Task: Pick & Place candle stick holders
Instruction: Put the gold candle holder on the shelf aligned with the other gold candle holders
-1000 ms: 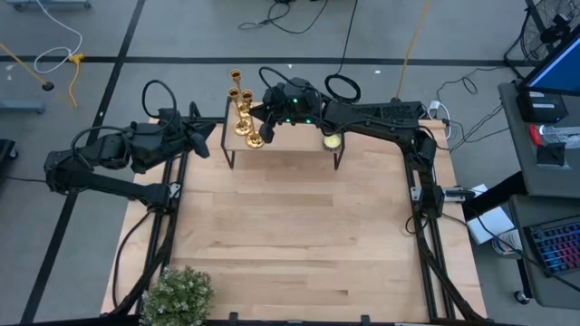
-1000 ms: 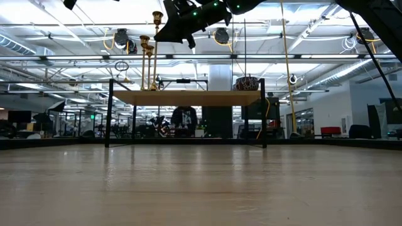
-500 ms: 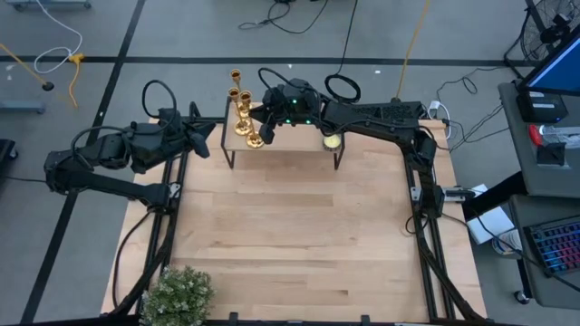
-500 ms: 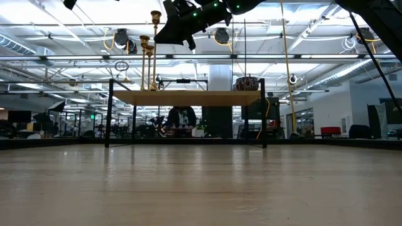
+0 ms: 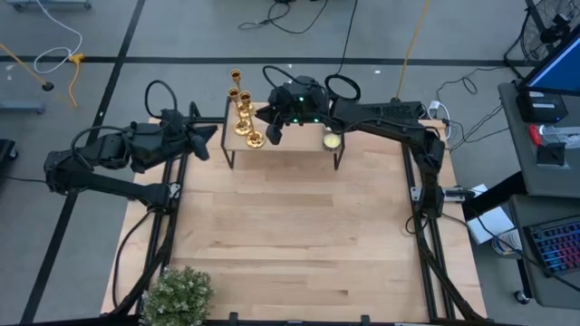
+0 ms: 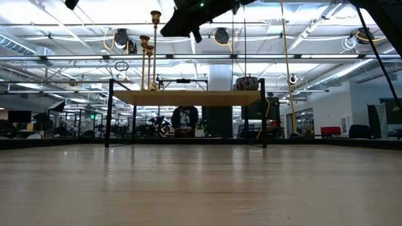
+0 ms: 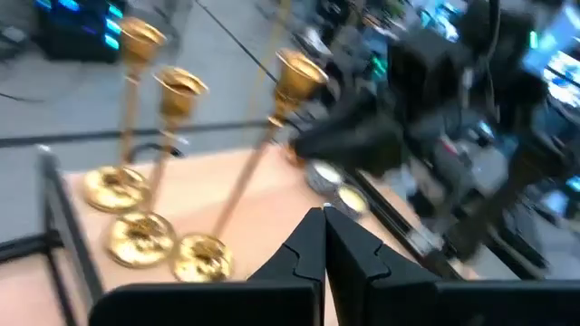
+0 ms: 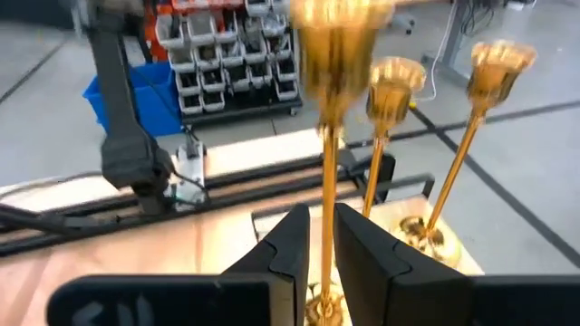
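Candlesticks, three gold ones (image 5: 243,113), stand grouped at the left end of the small raised shelf (image 5: 290,143) at the table's far edge. Nearest of them (image 8: 328,145) rises just beyond the right gripper's (image 8: 314,243) slightly parted fingers, untouched as far as I can tell. Left gripper (image 7: 323,244), fingers pressed together, waits just left of the shelf. A small candle (image 5: 332,140) sits at the shelf's right end.

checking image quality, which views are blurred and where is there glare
Left wrist view: motion blur smears the right arm's dark gripper and the three tall gold metal candlesticks. Right wrist view: nearest candlestick's cup blurred. Low view: bright ceiling lights glare. High view: sharp.
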Action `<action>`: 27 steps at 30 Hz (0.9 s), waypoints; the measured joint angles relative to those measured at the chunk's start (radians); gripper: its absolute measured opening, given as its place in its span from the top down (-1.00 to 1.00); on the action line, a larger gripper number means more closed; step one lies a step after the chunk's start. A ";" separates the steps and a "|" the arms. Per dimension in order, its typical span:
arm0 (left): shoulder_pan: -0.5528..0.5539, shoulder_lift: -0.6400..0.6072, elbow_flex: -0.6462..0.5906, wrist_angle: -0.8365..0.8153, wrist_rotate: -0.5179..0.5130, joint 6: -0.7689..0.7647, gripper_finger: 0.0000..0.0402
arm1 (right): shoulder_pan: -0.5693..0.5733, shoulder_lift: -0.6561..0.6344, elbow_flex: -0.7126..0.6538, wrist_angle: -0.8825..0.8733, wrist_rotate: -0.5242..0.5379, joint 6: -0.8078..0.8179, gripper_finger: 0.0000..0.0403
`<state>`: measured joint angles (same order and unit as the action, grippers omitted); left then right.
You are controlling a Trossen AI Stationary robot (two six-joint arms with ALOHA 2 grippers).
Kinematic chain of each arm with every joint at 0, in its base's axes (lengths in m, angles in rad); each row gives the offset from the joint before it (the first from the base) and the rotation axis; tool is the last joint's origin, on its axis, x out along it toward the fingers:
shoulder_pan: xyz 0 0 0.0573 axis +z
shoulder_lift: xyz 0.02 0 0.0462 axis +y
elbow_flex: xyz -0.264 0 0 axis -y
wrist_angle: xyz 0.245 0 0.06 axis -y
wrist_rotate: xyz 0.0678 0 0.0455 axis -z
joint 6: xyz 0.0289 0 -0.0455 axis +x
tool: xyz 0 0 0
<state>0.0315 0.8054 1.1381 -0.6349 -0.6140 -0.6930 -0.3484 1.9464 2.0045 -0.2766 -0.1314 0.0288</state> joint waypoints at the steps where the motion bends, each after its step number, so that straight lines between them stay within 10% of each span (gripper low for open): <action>1: 0.000 -0.002 0.000 -0.003 0.037 0.000 0.98 | 0.003 -0.008 0.000 -0.002 0.000 -0.001 0.75; 12: -0.138 0.025 0.000 0.053 0.666 -0.201 0.88 | 0.028 -0.175 0.001 -0.101 -0.003 -0.020 0.75; 27: -0.715 0.508 0.003 0.890 0.179 -0.341 0.87 | 0.028 -0.414 0.001 -0.494 -0.003 -0.062 0.75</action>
<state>-0.6839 1.3138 1.1411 0.2550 -0.4347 -1.0339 -0.3202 1.5321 2.0052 -0.7709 -0.1346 -0.0337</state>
